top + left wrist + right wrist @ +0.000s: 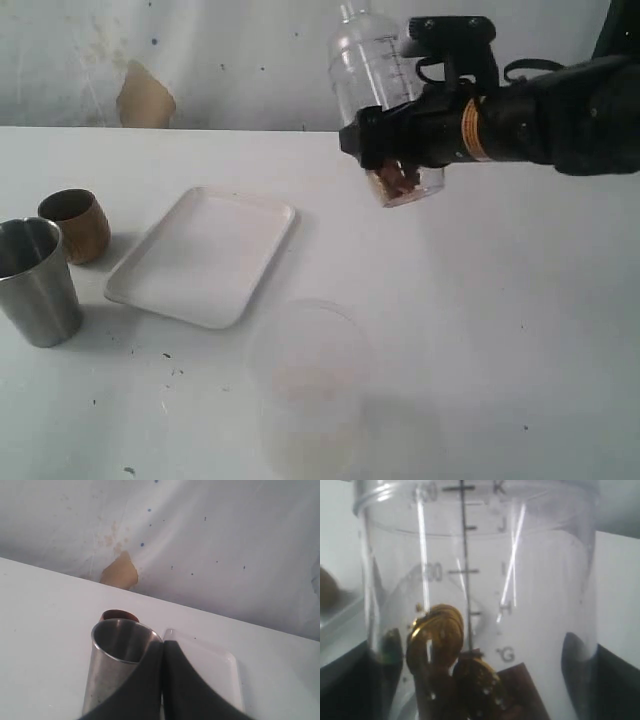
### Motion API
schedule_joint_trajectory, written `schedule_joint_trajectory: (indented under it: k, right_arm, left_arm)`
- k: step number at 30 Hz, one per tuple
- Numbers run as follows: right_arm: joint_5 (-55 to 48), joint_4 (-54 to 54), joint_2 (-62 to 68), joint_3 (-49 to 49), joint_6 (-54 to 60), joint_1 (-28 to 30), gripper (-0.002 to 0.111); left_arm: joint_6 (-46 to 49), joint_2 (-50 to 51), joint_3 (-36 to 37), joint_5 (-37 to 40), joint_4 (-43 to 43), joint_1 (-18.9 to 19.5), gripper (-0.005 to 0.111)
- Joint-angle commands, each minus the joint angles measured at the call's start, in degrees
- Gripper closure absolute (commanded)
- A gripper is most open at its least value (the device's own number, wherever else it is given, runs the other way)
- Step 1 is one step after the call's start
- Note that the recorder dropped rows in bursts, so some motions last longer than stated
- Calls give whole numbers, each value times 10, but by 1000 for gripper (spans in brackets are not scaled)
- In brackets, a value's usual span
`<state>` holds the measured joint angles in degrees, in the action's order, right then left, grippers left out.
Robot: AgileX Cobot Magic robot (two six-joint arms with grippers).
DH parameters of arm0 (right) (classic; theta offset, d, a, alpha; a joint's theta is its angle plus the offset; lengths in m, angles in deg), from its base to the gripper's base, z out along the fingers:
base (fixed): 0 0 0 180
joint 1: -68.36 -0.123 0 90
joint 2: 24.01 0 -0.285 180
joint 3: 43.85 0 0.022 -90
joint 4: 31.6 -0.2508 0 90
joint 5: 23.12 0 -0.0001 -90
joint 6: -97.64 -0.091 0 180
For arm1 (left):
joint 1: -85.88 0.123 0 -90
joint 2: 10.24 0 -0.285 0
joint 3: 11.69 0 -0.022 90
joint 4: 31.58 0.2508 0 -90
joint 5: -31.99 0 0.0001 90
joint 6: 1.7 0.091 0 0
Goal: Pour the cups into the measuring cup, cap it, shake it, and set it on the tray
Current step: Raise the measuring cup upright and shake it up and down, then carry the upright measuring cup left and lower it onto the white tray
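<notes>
My right gripper (395,140) is shut on the measuring cup (372,70), a clear cylinder with graduation marks, and holds it in the air over the far middle of the table, slightly tilted. Brown and golden pieces (398,183) lie in its bottom. In the right wrist view the measuring cup (530,580) fills the frame between the dark fingers (576,655). The steel tumbler (38,282) and the wooden cup (78,225) stand at the left, beside the white tray (205,255). My left gripper (162,642) is shut on nothing, next to the steel tumbler (112,672).
A wide frosted plastic tub (310,385) stands near the front edge, in front of the tray. A white wall with a tan patch (145,97) backs the table. The tray (220,675) lies well beyond my left fingertips.
</notes>
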<state>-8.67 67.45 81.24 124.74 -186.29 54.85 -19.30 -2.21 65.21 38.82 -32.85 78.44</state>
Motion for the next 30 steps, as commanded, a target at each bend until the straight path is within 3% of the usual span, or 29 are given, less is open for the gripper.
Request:
schedule_joint_trajectory:
  k: [1, 6, 10, 14, 16, 18, 26, 30]
  right_arm:
    - [184, 9, 58, 70, -6, 34, 108]
    - [209, -25, 83, 86, 111, 39, 108]
    - [217, -350, 84, 44, 325, 40, 108]
    - [414, -703, 97, -52, 572, 30, 108]
    - [485, -787, 106, -91, 633, 23, 108]
    - [501, -799, 110, -116, 704, 20, 108]
    - [372, -712, 114, -142, 796, 22, 108]
    - [409, -663, 136, -142, 797, 20, 108]
  left_arm:
    - [0, -2, 3, -8, -4, 0, 107]
    - [0, -2, 3, -8, -4, 0, 107]
    - [0, -2, 3, -8, -4, 0, 107]
    - [0, -2, 3, -8, -4, 0, 107]
    - [0, -2, 3, -8, -4, 0, 107]
    - [0, -2, 3, -8, -4, 0, 107]
    - [0, -2, 3, -8, -4, 0, 107]
    - [0, -2, 3, -8, -4, 0, 107]
